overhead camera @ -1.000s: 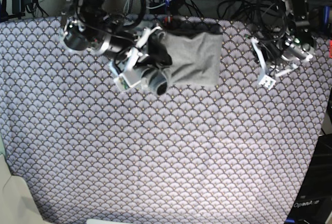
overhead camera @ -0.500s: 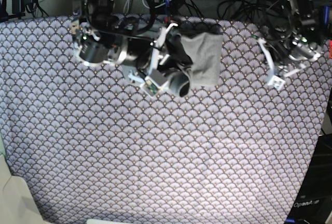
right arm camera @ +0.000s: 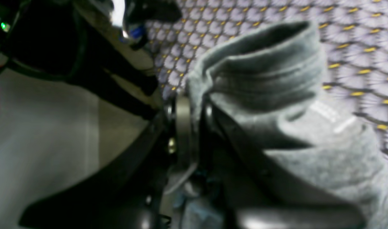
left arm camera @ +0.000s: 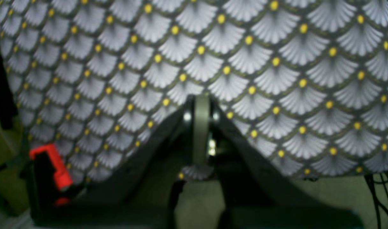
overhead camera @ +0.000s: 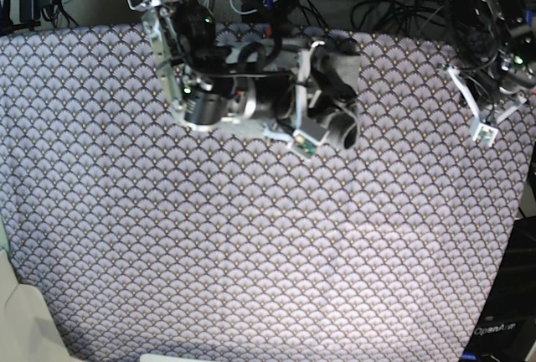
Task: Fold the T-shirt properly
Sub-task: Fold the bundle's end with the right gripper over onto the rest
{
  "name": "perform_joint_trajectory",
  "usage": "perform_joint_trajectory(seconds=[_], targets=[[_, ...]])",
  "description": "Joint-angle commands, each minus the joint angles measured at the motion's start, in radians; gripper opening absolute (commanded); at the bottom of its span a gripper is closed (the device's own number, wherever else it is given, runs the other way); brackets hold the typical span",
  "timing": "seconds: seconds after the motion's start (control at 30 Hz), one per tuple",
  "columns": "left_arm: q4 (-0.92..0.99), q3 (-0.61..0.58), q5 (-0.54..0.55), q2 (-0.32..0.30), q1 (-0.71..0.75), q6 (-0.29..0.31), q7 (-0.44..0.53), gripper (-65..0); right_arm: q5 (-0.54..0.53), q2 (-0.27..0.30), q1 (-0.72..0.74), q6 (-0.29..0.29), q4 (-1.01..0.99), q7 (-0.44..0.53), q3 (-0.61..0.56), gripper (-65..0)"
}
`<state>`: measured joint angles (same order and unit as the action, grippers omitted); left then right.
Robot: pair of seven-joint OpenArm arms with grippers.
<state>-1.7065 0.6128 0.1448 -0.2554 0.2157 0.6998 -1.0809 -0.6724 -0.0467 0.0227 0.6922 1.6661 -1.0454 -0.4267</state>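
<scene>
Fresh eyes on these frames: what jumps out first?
The purple-grey scallop-patterned cloth with yellow dots fills the whole table. At its far edge, the right gripper sits on the bunched light heather-grey cotton T-shirt; the right wrist view shows the jaws shut on a rolled fold. The left gripper hangs shut and empty over the cloth at the base view's right edge.

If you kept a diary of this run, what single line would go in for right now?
right pincer: shut on T-shirt, at far edge of patterned cloth | left pincer: shut, holding nothing, over cloth | fold: under way
</scene>
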Motion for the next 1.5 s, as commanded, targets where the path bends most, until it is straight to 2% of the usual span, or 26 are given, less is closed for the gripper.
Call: perform_joint_trajectory(seconds=[0.0, 0.3, 0.4, 0.73, 0.83, 1.1, 1.17, 1.3, 1.47], targets=[[-0.019, 0.005, 0.005, -0.015, 0.000, -0.002, 0.009, -65.0, -0.033, -0.009, 0.029, 0.006, -0.008, 0.043, -0.011, -65.0], [-0.019, 0.012, 0.005, -0.012, 0.004, -0.002, 0.009, -65.0, -0.033, -0.009, 0.096, 0.006, -0.162, 0.126, -0.054, -65.0], [-0.019, 0.012, 0.005, -0.012, 0.006, -0.002, 0.009, -65.0, -0.034, 0.008, 0.107, 0.006, -0.175, 0.147, -0.054, -65.0], [-0.094, 0.011, 0.008, -0.008, 0.031, -0.002, 0.000, -65.0, -0.033, 0.031, 0.124, 0.006, -0.177, 0.153, -0.050, -65.0], [-0.117, 0.009, 0.009, -0.008, 0.035, -0.002, -0.002, -65.0, -0.033, 0.028, 0.119, 0.006, -0.177, 0.153, -0.051, -60.5], [-0.122, 0.009, 0.011, -0.008, 0.050, -0.002, 0.003, -65.0, -0.036, 0.026, 0.116, 0.006, -0.177, 0.146, -0.050, -32.7], [-0.122, 0.009, 0.009, -0.008, 0.055, -0.002, 0.005, -65.0, -0.036, 0.026, 0.116, 0.006, -0.175, 0.146, -0.050, -28.0], [-0.120, 0.011, 0.006, -0.008, 0.061, -0.002, 0.008, -65.0, -0.039, 0.026, 0.119, 0.006, -0.171, 0.146, -0.050, -26.2], [-0.117, 0.011, 0.006, -0.009, 0.063, -0.002, 0.009, -65.0, -0.036, 0.046, 0.124, 0.006, -0.151, 0.149, -0.045, -28.6]])
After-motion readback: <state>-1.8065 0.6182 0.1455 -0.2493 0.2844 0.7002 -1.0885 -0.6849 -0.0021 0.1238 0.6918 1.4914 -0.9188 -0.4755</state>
